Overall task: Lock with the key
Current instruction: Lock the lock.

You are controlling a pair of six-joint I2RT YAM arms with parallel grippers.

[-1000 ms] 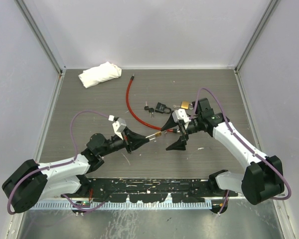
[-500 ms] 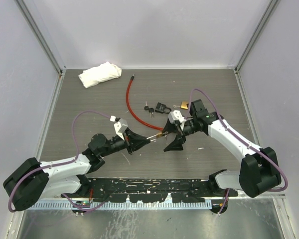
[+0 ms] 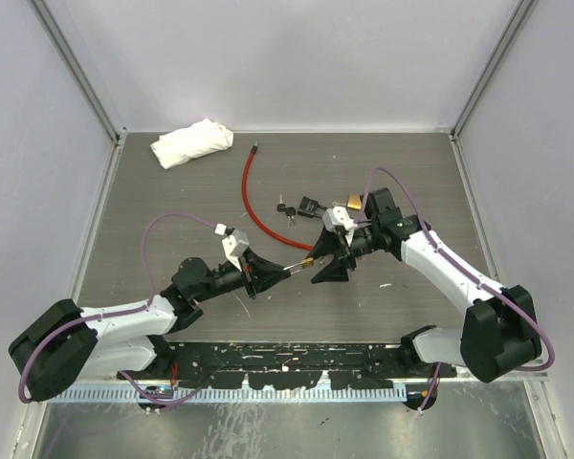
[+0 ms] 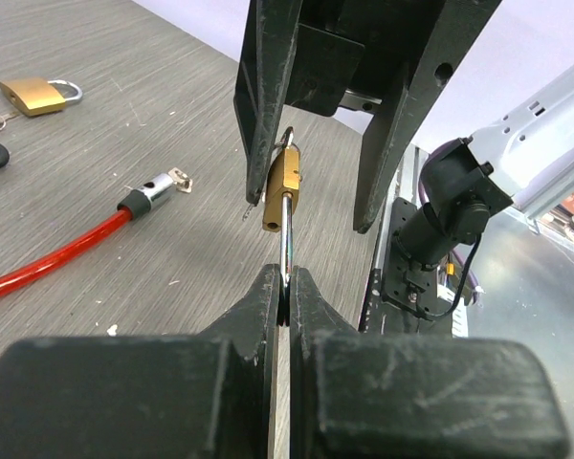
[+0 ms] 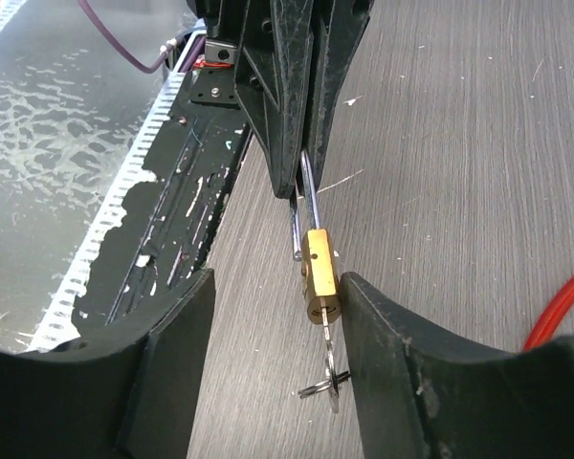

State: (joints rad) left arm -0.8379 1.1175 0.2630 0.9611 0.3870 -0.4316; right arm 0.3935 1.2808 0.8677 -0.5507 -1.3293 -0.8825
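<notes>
Well above the surface [image 3: 172, 210], midway between the two arms, a small brass padlock [image 4: 282, 186] hangs in the air. Its silver shackle [image 4: 286, 234] is pinched in the tightly closed jaws of the left gripper [image 4: 285, 287], and a key [image 5: 331, 381] sticks out of its far end. Over the last second the right gripper [image 5: 277, 277] has hardly moved, its jaws narrowing from wide to roughly half. They now straddle the padlock, one finger on each side; whether the nearer finger touches it I cannot tell. That likely means the right arm is about to grasp the body or the key for locking. Further back lie a red cable [image 3: 253, 206], two other padlocks [image 3: 313, 205] and a white cloth [image 3: 191, 142].
</notes>
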